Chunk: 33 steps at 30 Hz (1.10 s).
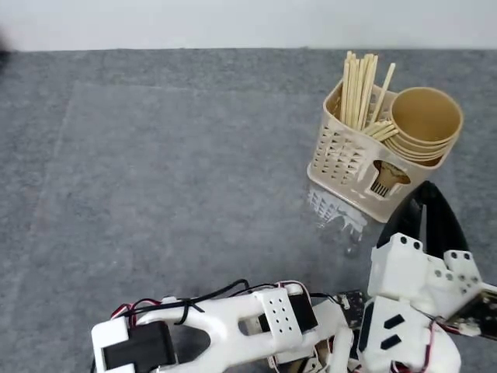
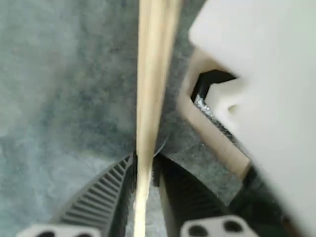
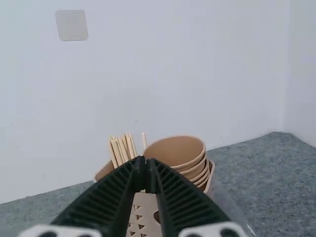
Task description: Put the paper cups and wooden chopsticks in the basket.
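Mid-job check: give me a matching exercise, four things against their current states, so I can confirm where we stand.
1. left hand
2. right hand
3. paper cups
4. chopstick bundle

A. nested in a stack in the basket
B. shut on a single chopstick
C. standing on end in the basket
D. shut, empty

Pairs: 1-B, 2-D, 3-A, 4-C

Basket (image 1: 345,167): beige perforated plastic, upright, near the far right corner of the tabletop (image 1: 178,202).
Cups (image 1: 425,118): tan nested stack, tilted in the basket's right-edge side.
Chopsticks (image 1: 356,93): pale bundle standing beside the cups.
Single chopstick (image 2: 150,89): clamped in the left end effector (image 2: 145,160).
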Tool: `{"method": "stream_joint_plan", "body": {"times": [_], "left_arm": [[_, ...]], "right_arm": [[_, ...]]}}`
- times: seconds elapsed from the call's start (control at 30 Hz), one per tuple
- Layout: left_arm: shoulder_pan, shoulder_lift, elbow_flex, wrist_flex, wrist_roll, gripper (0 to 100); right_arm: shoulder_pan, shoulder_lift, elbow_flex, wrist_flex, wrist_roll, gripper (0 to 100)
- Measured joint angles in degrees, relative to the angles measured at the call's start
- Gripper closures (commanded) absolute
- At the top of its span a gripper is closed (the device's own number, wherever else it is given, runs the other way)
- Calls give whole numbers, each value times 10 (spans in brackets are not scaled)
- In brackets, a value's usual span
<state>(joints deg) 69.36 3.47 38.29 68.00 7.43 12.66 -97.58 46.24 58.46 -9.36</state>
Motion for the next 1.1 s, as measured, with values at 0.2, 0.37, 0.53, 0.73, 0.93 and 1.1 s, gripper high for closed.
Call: {"method": "stream_joint_plan", "body": {"times": [0.2, 0.37, 0.53, 0.73, 0.93, 1.1], "left_arm": [[0, 0, -1, 10, 0, 987], [-1, -18, -6, 33, 0, 987], [-3, -68, -5, 73, 0, 987], [-18, -128, -5, 102, -33, 987], [-126, -156, -5, 104, -83, 988], [-236, -159, -5, 104, -144, 988]], "right_arm": [[0, 0, 0, 0, 0, 991], [-3, 0, 0, 17, 0, 991], [-4, 0, 0, 18, 0, 991], [-4, 0, 0, 18, 0, 991], [-4, 0, 0, 18, 0, 991], [-4, 0, 0, 18, 0, 991]]}}
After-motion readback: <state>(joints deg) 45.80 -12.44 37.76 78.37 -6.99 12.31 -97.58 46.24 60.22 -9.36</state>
